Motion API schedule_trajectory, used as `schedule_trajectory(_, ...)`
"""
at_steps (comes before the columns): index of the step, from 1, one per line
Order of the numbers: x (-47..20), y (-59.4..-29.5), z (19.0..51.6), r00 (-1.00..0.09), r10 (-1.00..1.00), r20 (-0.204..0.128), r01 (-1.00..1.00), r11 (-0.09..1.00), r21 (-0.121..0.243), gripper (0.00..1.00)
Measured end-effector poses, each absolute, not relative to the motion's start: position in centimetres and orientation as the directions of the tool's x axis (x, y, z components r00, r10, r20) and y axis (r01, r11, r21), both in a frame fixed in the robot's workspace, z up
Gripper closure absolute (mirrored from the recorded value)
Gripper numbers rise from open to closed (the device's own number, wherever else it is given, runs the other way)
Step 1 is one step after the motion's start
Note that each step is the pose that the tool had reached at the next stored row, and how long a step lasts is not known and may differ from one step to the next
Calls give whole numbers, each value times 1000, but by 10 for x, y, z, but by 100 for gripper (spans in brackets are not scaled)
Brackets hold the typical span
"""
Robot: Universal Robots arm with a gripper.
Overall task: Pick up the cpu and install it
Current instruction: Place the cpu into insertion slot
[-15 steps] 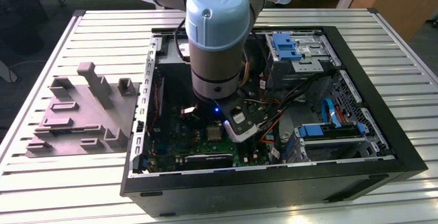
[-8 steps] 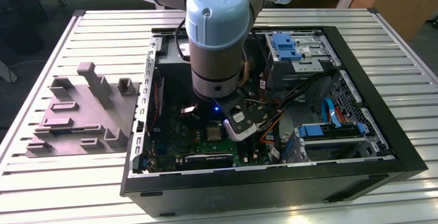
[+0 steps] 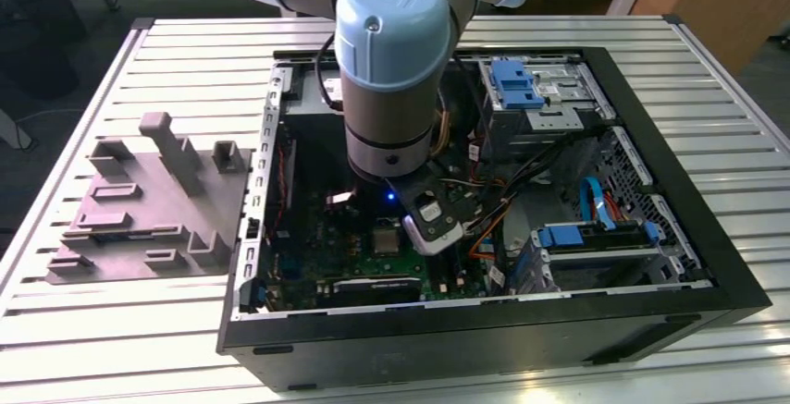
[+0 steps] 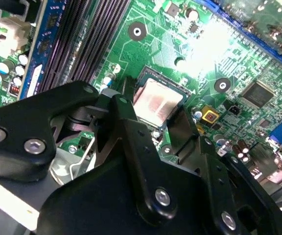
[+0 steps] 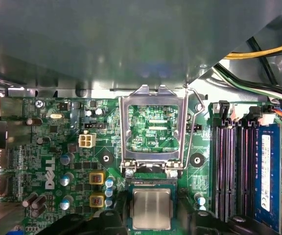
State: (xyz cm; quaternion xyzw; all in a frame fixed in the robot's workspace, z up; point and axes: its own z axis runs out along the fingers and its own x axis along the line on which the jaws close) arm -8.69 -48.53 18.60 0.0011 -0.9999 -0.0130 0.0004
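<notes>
The slatted table point(image 3: 124, 330) holds a big black computer case point(image 3: 691, 293), lying open, and beside it a grey tray point(image 3: 136, 228) with bumps. The robot arm point(image 3: 395, 71) reaches into the case and hides part of the inside. In the case lies a green board point(image 5: 58, 156) with white writing and a blue stick point(image 5: 267, 171) with a label. The metal lid point(image 5: 153, 98) of the socket stands flipped up. The cpu point(image 5: 152, 209) sits flat in the socket. The gripper point(image 4: 153, 111) sits right at the cpu, and its black parts cover one corner. Whether it squeezes the cpu or not cannot be told.
</notes>
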Motion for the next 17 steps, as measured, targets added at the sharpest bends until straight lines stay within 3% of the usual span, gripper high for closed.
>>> schedule_trajectory(1,-87,-485,186,-1000,-2,1,-2,1000,26,46)
schedule_trajectory(13,-87,-485,199,-1000,-2,2,-2,1000,25,46)
schedule_trajectory(15,-87,-485,204,-1000,-2,2,-2,1000,25,47)
schedule_trajectory(17,-87,-485,207,-1000,-2,2,-2,1000,25,60)
